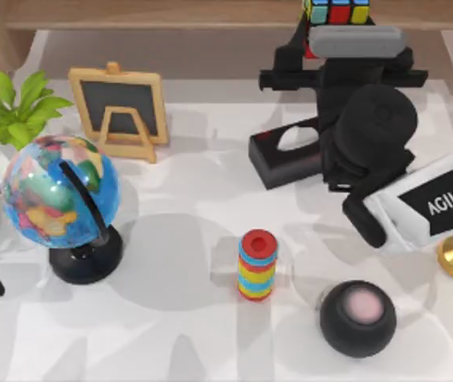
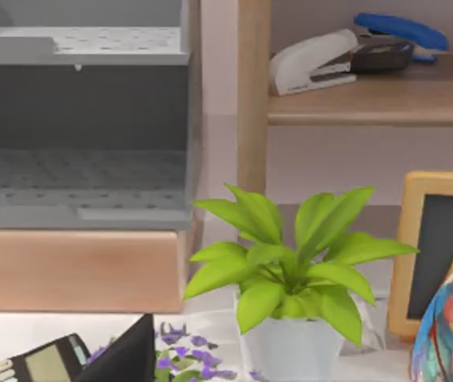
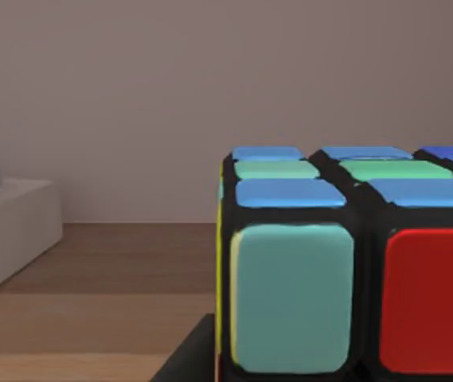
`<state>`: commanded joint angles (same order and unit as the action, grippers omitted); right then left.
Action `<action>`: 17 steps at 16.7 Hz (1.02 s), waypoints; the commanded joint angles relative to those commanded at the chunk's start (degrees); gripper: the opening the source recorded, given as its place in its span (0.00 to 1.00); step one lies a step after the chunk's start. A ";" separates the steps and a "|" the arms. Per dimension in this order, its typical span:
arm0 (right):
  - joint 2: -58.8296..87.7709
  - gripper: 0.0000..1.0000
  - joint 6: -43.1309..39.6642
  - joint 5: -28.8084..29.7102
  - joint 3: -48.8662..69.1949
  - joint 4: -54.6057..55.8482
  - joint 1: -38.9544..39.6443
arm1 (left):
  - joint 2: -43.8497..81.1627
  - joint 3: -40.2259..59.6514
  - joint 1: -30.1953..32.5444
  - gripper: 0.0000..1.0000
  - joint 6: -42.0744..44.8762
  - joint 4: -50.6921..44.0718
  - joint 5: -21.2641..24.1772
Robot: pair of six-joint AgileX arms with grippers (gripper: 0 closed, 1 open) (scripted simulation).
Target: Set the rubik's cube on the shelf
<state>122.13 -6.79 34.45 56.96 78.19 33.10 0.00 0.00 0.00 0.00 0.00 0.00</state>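
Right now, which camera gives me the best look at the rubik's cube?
The right wrist view: the rubik's cube is close up there, its coloured squares and black grid plain, with the shelf plank beneath it. The top view catches the cube at the frame's upper edge, just beyond the right arm. The left wrist view faces the plant.

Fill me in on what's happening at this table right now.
The right arm is stretched toward the far edge of the table, its gripper up at the shelf with the rubik's cube. In the right wrist view the cube sits close before the camera over the shelf's wooden board; whether it has been let go cannot be told. The left arm is parked at the table's left edge, near the globe and potted plant.
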 joint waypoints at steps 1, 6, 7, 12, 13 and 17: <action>0.28 0.00 -0.06 0.21 -0.08 0.57 0.11 | 0.00 0.00 0.00 1.00 0.00 0.00 0.00; 0.15 0.00 0.08 0.10 0.10 0.43 -0.19 | 0.00 0.00 0.00 1.00 0.00 0.00 0.00; 0.19 0.00 0.09 0.07 0.24 0.37 -0.21 | 0.00 0.00 0.00 1.00 0.00 0.00 0.00; 3.21 0.00 0.84 -1.57 8.40 -3.42 -1.79 | 0.00 0.00 0.00 1.00 0.00 0.00 0.00; 4.24 0.00 1.05 -2.19 10.88 -4.68 -2.37 | 0.00 0.00 0.00 1.00 0.00 0.00 0.00; 8.57 0.00 1.61 -4.80 20.26 -10.46 -5.03 | 0.00 0.00 0.00 1.00 0.00 0.00 0.00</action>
<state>130.70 -5.18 29.66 77.22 67.73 28.07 0.00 0.00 0.00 0.00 0.00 0.00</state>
